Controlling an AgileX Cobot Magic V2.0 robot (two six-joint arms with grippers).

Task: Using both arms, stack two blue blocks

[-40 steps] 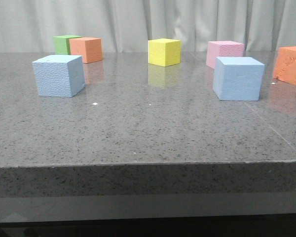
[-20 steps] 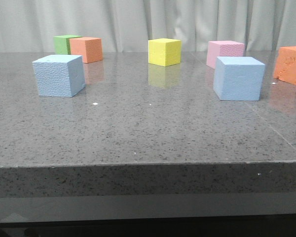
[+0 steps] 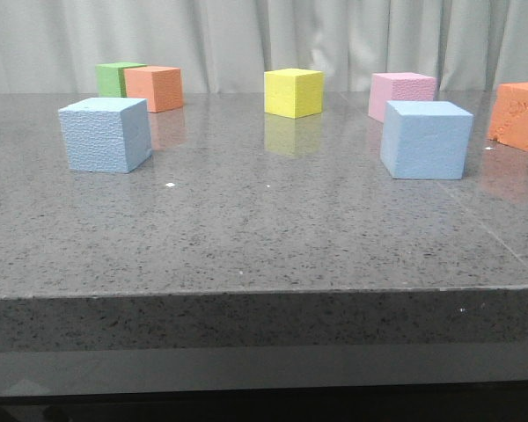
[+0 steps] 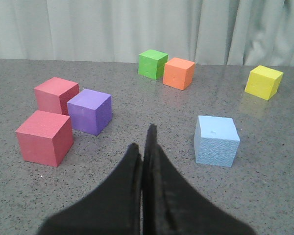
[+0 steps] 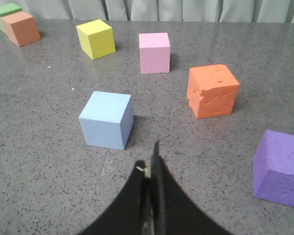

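Observation:
Two light blue foam cubes sit apart on the grey stone table. The rough-textured blue block is on the left; it also shows in the left wrist view. The smoother blue block is on the right, in front of the pink cube; it also shows in the right wrist view. My left gripper is shut and empty, short of the rough block. My right gripper is shut and empty, short of the smooth block. Neither arm shows in the front view.
A pink cube, a yellow cube, an orange cube and a green cube stand at the back. A chipped orange cube is far right. Two red cubes and a purple cube lie to the left; another purple cube to the right.

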